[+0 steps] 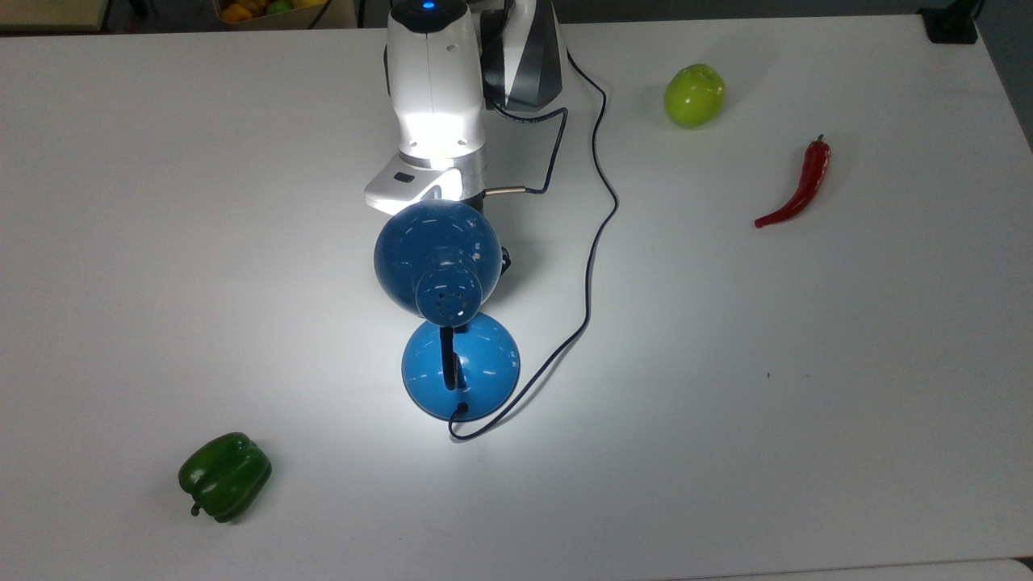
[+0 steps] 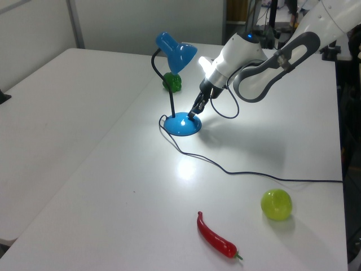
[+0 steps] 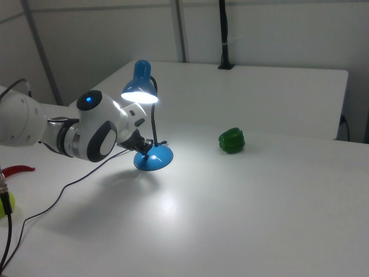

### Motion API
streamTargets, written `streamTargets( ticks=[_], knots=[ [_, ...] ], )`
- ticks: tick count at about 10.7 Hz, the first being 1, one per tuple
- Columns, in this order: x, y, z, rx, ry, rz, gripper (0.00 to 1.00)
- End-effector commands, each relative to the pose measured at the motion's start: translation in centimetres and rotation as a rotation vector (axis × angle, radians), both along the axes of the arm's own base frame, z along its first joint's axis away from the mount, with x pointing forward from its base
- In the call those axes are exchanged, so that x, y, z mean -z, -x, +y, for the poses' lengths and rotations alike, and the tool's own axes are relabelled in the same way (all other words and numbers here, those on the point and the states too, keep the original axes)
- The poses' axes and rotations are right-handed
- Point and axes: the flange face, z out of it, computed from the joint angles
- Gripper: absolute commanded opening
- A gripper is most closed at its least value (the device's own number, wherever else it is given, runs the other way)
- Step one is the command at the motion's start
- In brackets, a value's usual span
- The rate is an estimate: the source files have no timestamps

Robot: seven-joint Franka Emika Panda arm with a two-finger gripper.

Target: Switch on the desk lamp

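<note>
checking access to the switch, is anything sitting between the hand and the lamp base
Nothing visible does. In the left view the hand is right at the desk lamp, its tip by the blue base, and the lamp is lit. The green pepper, lime and chili lie apart.

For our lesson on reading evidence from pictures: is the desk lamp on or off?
On. The desk lamp glows white under its shade in the right view, and a bright patch lies on the table below.

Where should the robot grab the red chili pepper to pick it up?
Probably around the middle of the red chili pepper, coming straight down from above. It lies flat on the white table, long and thin with a gentle curve, so the fingers should close across its narrow width. The middle is thicker than the pointed tip, and nothing lies close beside it.
</note>
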Motion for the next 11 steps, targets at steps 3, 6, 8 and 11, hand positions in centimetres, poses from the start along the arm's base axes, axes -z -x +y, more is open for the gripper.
streamTargets(
  ticks=[3,6,8,11],
  knots=[
    [-4.6,5.0,0.0,-0.004,0.025,0.256,0.0],
    [-6.1,7.8,0.5,0.012,0.038,0.458,0.0],
    [-9.7,10.2,1.2,0.065,0.042,0.59,0.4],
    [-16.6,12.5,0.5,0.119,0.049,0.703,1.0]
  ],
)
